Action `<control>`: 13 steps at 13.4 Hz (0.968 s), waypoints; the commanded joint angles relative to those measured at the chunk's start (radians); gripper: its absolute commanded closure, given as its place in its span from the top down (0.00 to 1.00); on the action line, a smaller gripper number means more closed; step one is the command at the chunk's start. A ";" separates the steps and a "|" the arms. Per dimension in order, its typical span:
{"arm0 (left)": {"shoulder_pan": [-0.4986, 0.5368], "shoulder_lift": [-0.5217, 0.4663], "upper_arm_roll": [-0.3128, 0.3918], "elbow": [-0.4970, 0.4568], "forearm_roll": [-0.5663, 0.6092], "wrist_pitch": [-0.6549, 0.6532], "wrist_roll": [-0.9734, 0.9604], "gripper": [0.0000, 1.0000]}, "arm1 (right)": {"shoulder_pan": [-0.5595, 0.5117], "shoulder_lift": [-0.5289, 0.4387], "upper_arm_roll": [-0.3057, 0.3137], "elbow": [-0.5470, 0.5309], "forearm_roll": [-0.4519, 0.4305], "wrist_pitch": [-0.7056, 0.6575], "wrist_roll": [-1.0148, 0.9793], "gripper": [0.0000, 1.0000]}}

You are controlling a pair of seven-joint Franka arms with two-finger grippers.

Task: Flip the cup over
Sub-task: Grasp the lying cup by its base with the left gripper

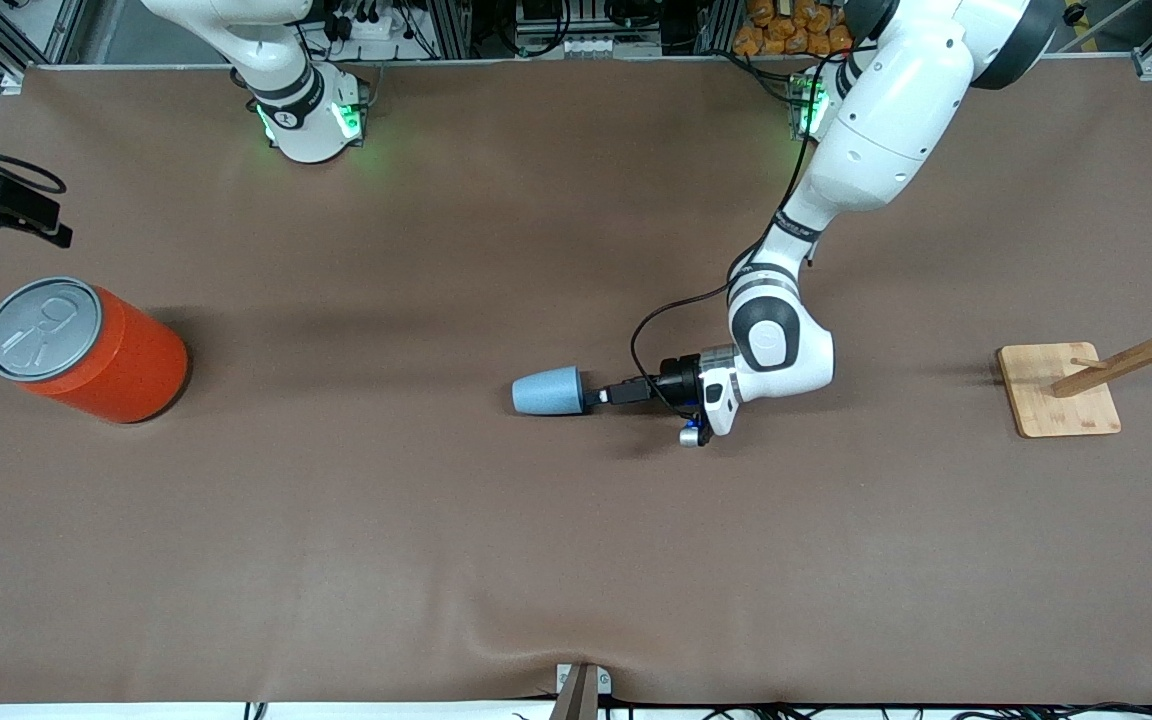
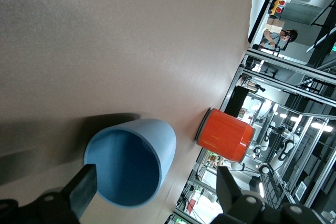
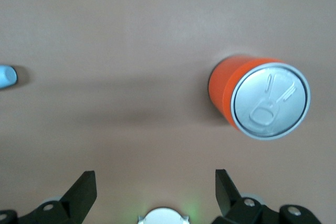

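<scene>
I've got the table [image 1: 436, 560] in front view, brown mat, mostly bare. Biggest item on it: orange can [image 1: 86, 350], upright, grey pull-tab lid, at the right arm's end, well apart from both sets of jaws; right wrist view looks down on it from high up. Next, wooden rack [image 1: 1061, 388] w/ pegs at the left arm's end, well apart from the left gripper. Left gripper [image 1: 598, 397] is low near table centre, lying roughly level, jaws apart and lined up w/ the cup [image 1: 547, 390]. Cup is on its side on the mat, light blue, mouth facing the jaws, base pointing toward the can. Left wrist view: open mouth sits just ahead of the spread fingers [image 2: 82, 190], not clamped, can't tell if touching. Right gripper [image 3: 152, 192] waits up high over the can's end of the table, jaws apart, nothing between them.
</scene>
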 commanded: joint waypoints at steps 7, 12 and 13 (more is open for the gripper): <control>-0.080 0.044 0.005 0.038 -0.117 0.053 0.051 1.00 | -0.006 -0.002 0.002 0.015 0.019 0.032 0.023 1.00; -0.106 0.076 0.006 0.084 -0.124 0.074 0.051 1.00 | -0.009 -0.002 0.001 0.015 0.022 0.050 0.024 1.00; -0.110 0.086 0.005 0.094 -0.124 0.086 0.051 1.00 | -0.009 -0.002 0.001 0.015 0.022 0.050 0.024 1.00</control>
